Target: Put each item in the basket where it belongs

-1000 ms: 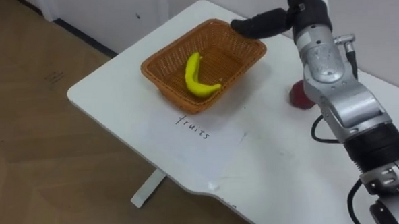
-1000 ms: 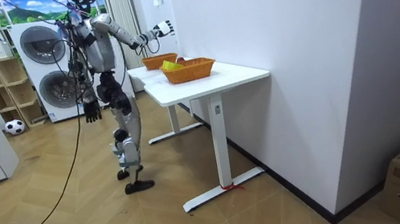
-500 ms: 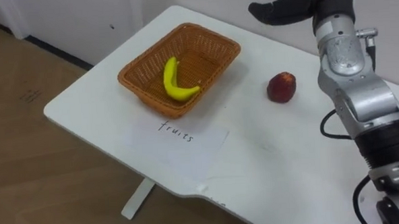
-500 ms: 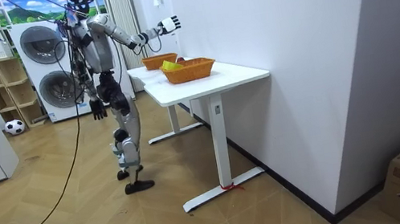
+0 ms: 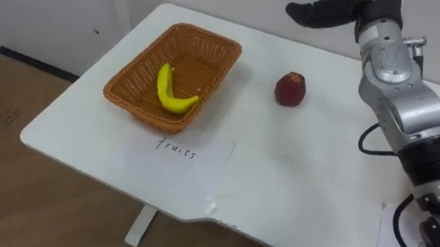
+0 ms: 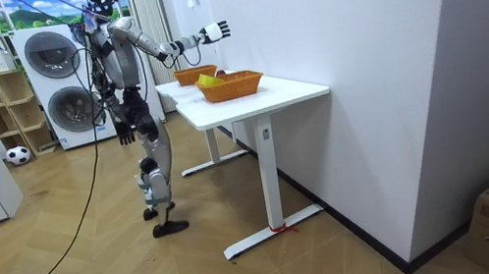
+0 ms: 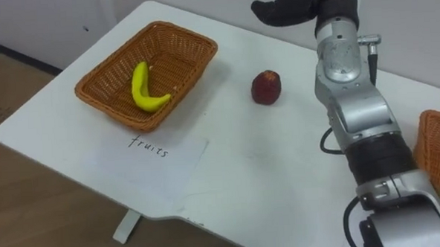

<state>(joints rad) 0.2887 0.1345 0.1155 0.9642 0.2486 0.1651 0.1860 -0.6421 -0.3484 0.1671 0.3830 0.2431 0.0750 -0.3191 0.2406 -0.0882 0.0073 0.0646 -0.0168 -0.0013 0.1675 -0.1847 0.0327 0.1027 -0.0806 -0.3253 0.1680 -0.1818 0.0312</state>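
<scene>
A yellow banana (image 5: 165, 89) lies in the brown wicker basket (image 5: 202, 53) at the table's far left. To its right a dark red apple (image 5: 290, 89) sits alone on the white table (image 5: 282, 180). My right hand (image 5: 327, 11) hovers high over the table's far edge, beyond and right of the apple, open with its dark fingers straight and pointing toward the wall, holding nothing. In the room view this raised right hand (image 6: 215, 31) reaches out above the table, while my left hand (image 6: 125, 134) hangs by my side.
A paper label (image 5: 181, 159) lies in front of the fruit basket. A second wicker basket (image 7: 438, 155) stands at the table's right end. The wall runs along the table's far side. I stand at the table's long side, with a washing machine (image 6: 52, 60) behind me.
My right hand has lifted away from the fruit basket's far corner and moved right and up. The apple, earlier half hidden by my arm, now shows fully. The head camera has shifted.
</scene>
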